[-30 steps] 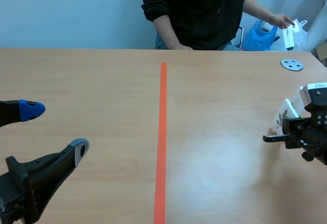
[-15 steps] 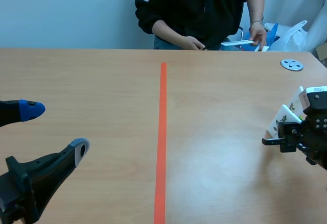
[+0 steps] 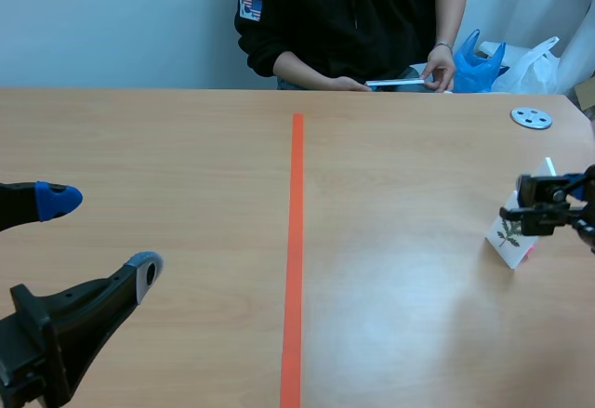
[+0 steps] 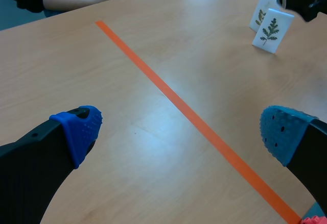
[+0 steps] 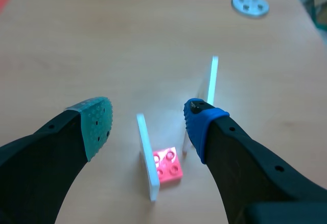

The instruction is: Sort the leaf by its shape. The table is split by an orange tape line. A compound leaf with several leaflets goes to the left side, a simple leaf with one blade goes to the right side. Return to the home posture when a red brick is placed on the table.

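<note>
A white card with a many-leaflet green leaf (image 3: 509, 234) (image 4: 270, 30) stands right of the orange tape line (image 3: 295, 241), held upright by a small red brick base (image 5: 168, 165). A second white card (image 4: 260, 14) (image 5: 210, 86) stands just behind it. My right gripper (image 3: 536, 205) (image 5: 148, 119) hovers open above the nearer card (image 5: 147, 155), whose thin edge lies between and below the fingers, untouched. My left gripper (image 3: 100, 237) (image 4: 179, 129) is open over the table's left side with nothing between its fingers.
A person sits across the table holding a white card (image 3: 398, 82) flat at the far edge. A grey disc (image 3: 531, 118) (image 5: 250, 3) lies at the far right. Blue and white bags (image 3: 479, 62) sit behind the table.
My right gripper has let go of the leaf card, which now stands on the table, and has risen and pulled back to the right. The person has brought a new card to the table's edge.
</note>
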Tool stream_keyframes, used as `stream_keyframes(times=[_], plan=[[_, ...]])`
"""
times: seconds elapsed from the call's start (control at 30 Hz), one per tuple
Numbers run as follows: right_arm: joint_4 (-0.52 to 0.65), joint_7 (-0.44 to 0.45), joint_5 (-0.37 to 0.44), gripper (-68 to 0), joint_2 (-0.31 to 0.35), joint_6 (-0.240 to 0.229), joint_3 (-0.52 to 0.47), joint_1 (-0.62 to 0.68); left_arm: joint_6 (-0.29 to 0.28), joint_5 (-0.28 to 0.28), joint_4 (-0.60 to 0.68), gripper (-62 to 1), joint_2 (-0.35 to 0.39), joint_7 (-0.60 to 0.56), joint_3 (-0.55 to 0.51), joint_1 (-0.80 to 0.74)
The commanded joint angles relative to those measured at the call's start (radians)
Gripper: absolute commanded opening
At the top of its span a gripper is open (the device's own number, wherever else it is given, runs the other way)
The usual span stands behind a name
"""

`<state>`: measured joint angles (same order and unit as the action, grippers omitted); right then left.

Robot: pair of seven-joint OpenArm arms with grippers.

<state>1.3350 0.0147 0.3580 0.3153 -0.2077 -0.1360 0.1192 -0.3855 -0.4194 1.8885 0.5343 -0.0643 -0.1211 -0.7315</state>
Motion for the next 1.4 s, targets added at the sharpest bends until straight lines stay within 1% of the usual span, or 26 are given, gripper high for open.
stream_keyframes(times=[0.0, 0.03, 0.07, 0.17, 0.27, 0.33, 0.43, 0.5, 0.57, 0.7, 1.37], plan=[[0.066, 0.002, 0.025, -36.3, 0.032, -0.006, -0.025, 0.01, -0.001, -0.007, 0.008, 1.4, -0.007, -0.018, -0.003, 0.001], [0.105, -0.008, 0.037, -34.8, 0.036, -0.012, -0.039, 0.023, -0.001, -0.007, 0.008, 1.4, -0.007, -0.018, -0.003, 0.001], [0.141, -0.018, 0.051, -32.5, 0.042, -0.028, -0.051, 0.035, -0.001, -0.007, 0.008, 1.4, -0.007, -0.018, -0.003, 0.001], [0.241, -0.036, 0.1, -25.8, 0.069, -0.11, -0.08, 0.075, -0.001, -0.007, 0.008, 1.4, -0.007, -0.018, -0.003, 0.001], [0.316, -0.04, 0.14, -18.5, 0.102, -0.195, -0.088, 0.121, -0.001, -0.007, 0.008, 1.4, -0.007, -0.019, -0.003, 0.001], [0.356, -0.051, 0.177, -12.1, 0.125, -0.25, -0.087, 0.155, -0.001, -0.007, 0.008, 1.4, -0.007, -0.022, -0.003, 0.001], [0.406, -0.058, 0.248, 0.1, 0.153, -0.306, -0.087, 0.212, -0.001, -0.007, 0.008, 1.4, -0.007, -0.022, -0.003, 0.001], [0.441, -0.069, 0.272, 0.4, 0.165, -0.338, -0.087, 0.251, -0.001, -0.007, 0.008, 1.4, -0.007, -0.022, -0.003, 0.001], [0.469, -0.076, 0.277, 0.4, 0.172, -0.361, -0.087, 0.285, -0.001, -0.007, 0.008, 1.4, -0.007, -0.022, -0.003, 0.001], [0.497, -0.076, 0.28, 0.4, 0.172, -0.369, -0.087, 0.313, -0.001, -0.007, 0.008, 1.4, -0.007, -0.022, -0.003, 0.003], [0.497, -0.089, 0.294, 0.4, 0.172, -0.369, -0.087, 0.314, -0.001, -0.007, 0.008, 1.4, -0.007, -0.022, -0.003, 0.02]])
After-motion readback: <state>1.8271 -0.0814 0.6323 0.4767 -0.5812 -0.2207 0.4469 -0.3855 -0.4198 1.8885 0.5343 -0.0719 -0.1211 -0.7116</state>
